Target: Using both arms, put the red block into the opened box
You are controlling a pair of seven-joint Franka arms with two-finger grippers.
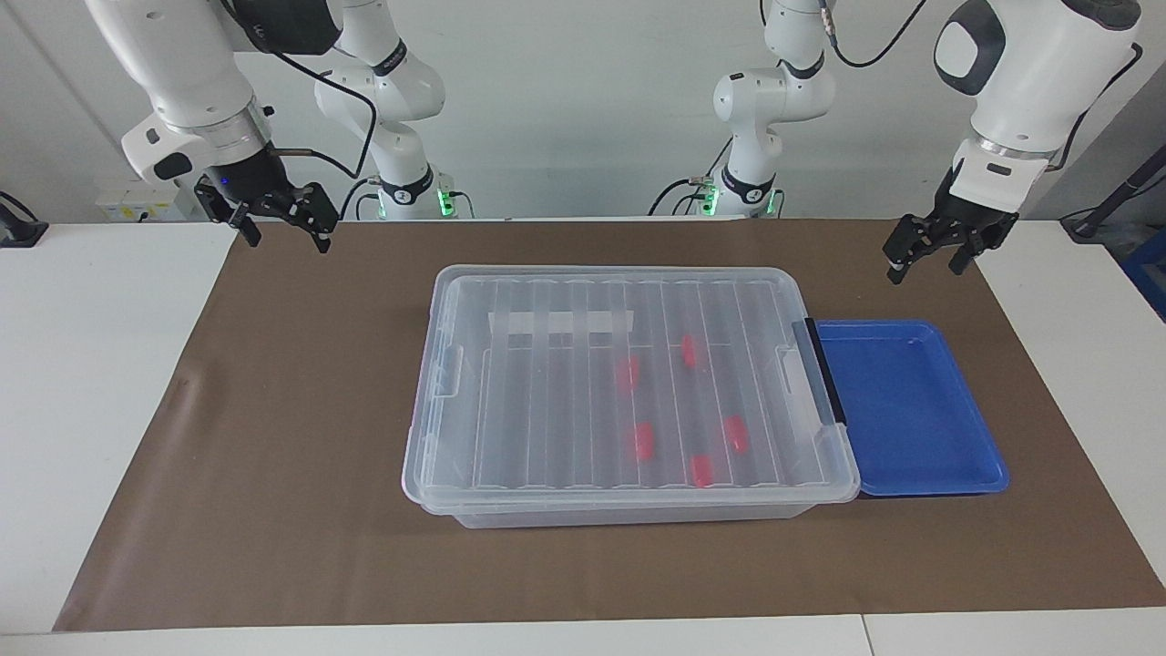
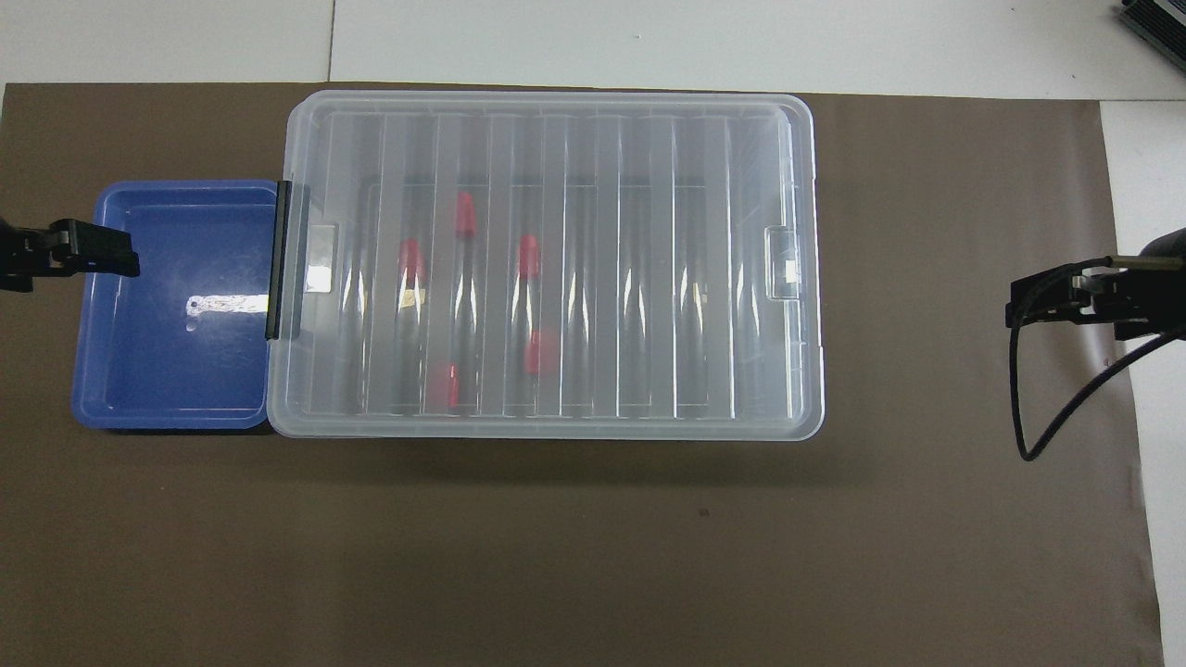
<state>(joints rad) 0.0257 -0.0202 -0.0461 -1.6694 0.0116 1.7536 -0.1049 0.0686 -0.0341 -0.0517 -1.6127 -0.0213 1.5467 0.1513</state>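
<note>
Box point(image 1: 629, 383) lidded at mid-worktop, red blocks point(image 1: 643, 440) already inside. Left gripper point(image 1: 938, 248) and right gripper point(image 1: 273, 221) wide open, empty, aloft. Best retreat clear, leaving lid undisturbed.

i see the box point(image 1: 629, 383) mid-mat point(image 1: 273, 456), lid on, five blocks point(image 1: 643, 440) inside; the tray point(image 1: 911, 410) touches its end toward the left arm.

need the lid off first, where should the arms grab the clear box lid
Judging by its shape, grip the lid at the small tabs on its two short ends, one gripper per end, coming down from above. It is wide and flat. The left gripper and right gripper hang open out beyond either end.
</note>
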